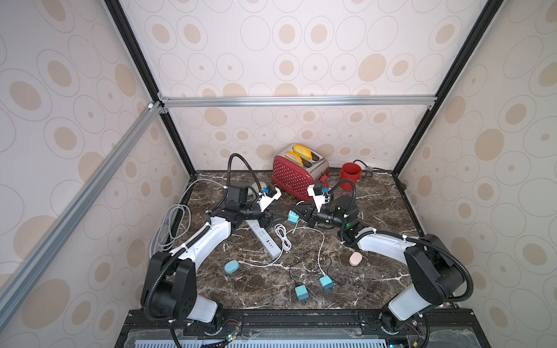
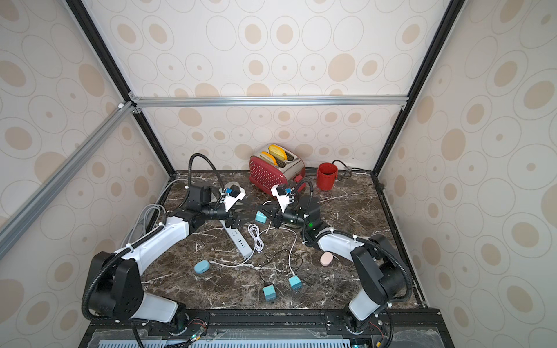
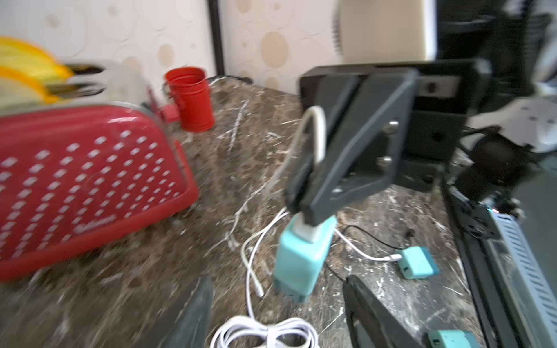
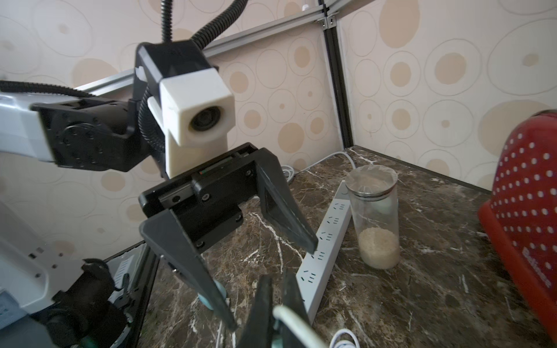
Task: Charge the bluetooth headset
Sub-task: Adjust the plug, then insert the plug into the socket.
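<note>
Right claw (image 3: 304,211) clamped shut on the plug (image 3: 307,232) of the teal charger (image 3: 298,265), which hangs under it. Left claw (image 4: 273,288) wide open, empty, facing charger. Blue headset case (image 1: 231,266) well in front of both, near the arm bases.

Soft, even light is filling both top views, with the pale walls glowing brighter than the dark table (image 1: 385,205). Shadows under the arms are lying faint and close. The wide lens is splaying the frame posts (image 1: 459,60) outward toward the corners. The left wrist view is smearing with motion blur, with the toaster (image 3: 90,180), red cup (image 3: 190,99) and blue adapter (image 3: 301,259) all streaking. The right wrist view is showing crisp, with light glinting off the jar lid (image 4: 370,180).
</note>
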Controlling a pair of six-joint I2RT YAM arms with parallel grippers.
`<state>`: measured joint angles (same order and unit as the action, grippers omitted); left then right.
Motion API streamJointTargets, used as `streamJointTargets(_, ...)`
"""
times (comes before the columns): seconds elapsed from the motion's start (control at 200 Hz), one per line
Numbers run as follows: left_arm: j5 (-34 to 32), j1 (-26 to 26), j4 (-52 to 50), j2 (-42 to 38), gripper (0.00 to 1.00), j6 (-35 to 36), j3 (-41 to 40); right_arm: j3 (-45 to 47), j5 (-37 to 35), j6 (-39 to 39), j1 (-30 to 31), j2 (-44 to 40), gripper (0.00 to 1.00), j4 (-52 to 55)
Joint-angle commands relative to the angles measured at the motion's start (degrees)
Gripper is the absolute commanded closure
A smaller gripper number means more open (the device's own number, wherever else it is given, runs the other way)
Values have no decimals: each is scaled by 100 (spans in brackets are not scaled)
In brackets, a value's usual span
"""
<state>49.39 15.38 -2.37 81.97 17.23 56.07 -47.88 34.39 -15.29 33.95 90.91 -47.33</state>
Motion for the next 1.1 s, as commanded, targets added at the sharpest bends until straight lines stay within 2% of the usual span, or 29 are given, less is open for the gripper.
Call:
streamJointTargets(0.0, -1641, -268, 394, -85, 34, -1200, -311, 102, -1525, 365, 406, -197, 100, 244)
streamJointTargets(0.1, -2801, -293, 584, -294, 35, -1981, -745, 137, -2537, 193, 767, -150, 100, 325)
streamJointTargets(0.185, -3372, -299, 854, -532, 34, -2494, -1132, 36, -3291, 183, 1105, -54, 100, 530)
streamJointTargets(0.331, -4052, -298, 883, -863, 34, -2878, -1474, -239, -4370, -24, 1570, 241, 100, 959)
streamJointTargets(0.491, -4347, -298, 786, -910, 34, -3074, -1633, -315, -5001, -336, 1956, 636, 100, 845)
streamJointTargets(0.681, -4469, -298, 1296, -911, 34, -3486, -1982, -346, -5643, -588, 2354, 1059, 100, 412)
streamJointTargets(0.886, -4921, -287, 1207, -1202, 33, -3244, -2135, -605, -6064, -726, 2596, 1290, 100, 497)
streamJointTargets(1.097, -4958, -290, 1257, -1202, 33, -2944, -2232, -775, -6200, -694, 2764, 1384, 100, 522)
